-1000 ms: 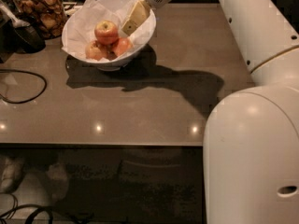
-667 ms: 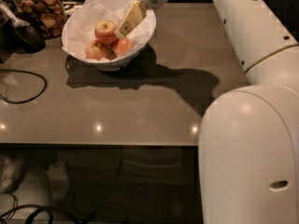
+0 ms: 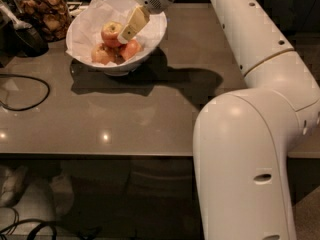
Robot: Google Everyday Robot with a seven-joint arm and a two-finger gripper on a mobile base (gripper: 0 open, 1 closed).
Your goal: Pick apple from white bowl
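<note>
Claw [image 3: 125, 34] is held inside the white bowl [image 3: 152, 46], against the apple [image 3: 111, 32]; its grip cannot be told.
The top apple should be straddled squarely, with the paler apples [image 3: 101, 55] left undisturbed.

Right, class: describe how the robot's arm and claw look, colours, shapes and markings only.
The arm is glossy white, built of thick rounded segments, with a thin tan ring at one joint, small dark dots and oval slots. The claw, over the white bowl beside the apple, is pale cream, flat and tapered.
</note>
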